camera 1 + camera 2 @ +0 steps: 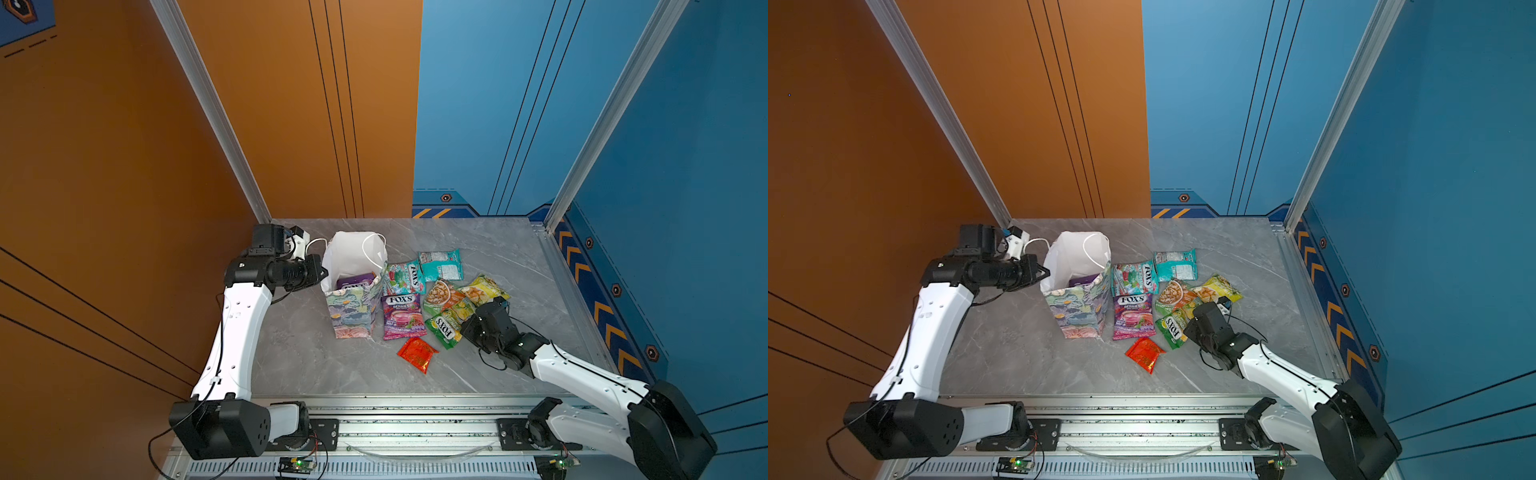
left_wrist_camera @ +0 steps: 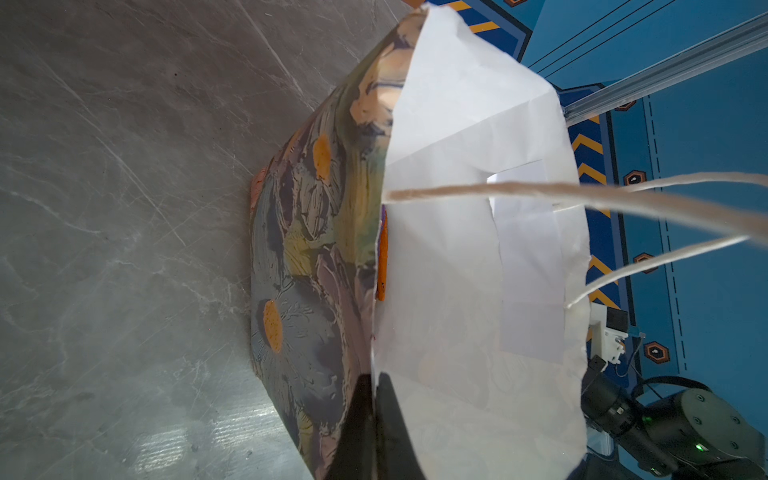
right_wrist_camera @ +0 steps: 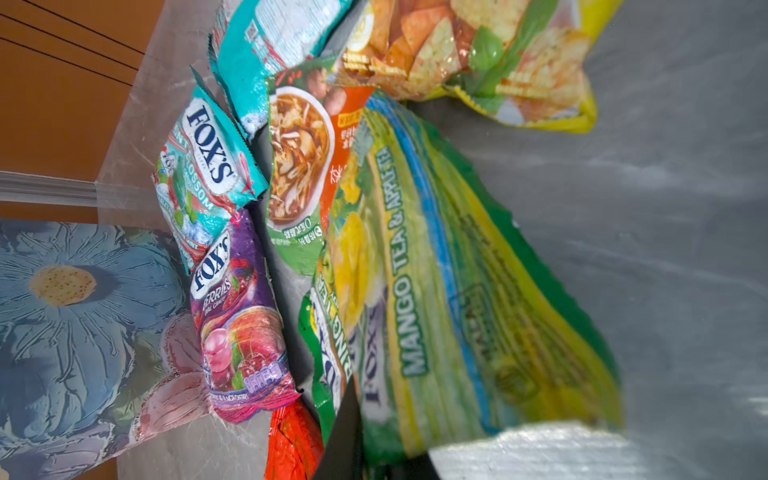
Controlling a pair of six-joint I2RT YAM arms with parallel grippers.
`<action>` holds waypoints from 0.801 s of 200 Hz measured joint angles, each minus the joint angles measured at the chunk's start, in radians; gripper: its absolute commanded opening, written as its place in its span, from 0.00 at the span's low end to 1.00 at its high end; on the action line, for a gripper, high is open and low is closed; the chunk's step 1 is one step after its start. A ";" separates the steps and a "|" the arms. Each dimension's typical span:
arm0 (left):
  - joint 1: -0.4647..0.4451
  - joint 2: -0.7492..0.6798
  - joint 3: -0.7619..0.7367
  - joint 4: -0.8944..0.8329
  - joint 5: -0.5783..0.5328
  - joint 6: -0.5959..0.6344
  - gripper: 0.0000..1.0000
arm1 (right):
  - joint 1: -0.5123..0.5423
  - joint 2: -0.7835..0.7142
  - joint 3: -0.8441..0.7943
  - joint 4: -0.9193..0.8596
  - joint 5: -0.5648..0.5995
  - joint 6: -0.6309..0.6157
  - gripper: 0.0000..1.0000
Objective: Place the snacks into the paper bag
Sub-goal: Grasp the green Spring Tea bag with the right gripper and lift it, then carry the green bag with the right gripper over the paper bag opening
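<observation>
The floral paper bag stands upright at the table's back left, mouth open, with a purple packet inside. My left gripper is shut on the bag's left wall. To the bag's right lie the snacks: two teal packets, a purple FOX'S, a green-orange packet, a yellow chip bag, a green FOX'S and a small red packet. My right gripper is shut on a green-yellow FOX'S packet, which looks blurred.
The grey marble table ends at a metal rail in front. Orange and blue walls close the left, back and right sides. The bag's white cord handles hang over its mouth.
</observation>
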 measured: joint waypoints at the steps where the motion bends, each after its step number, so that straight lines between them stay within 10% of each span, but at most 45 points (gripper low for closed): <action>1: 0.000 0.000 0.000 0.000 0.000 0.000 0.00 | 0.000 -0.002 0.002 -0.003 0.000 -0.001 0.00; 160: 0.000 0.000 0.000 0.001 0.001 0.000 0.00 | 0.056 0.037 0.479 -0.307 0.027 -0.387 0.00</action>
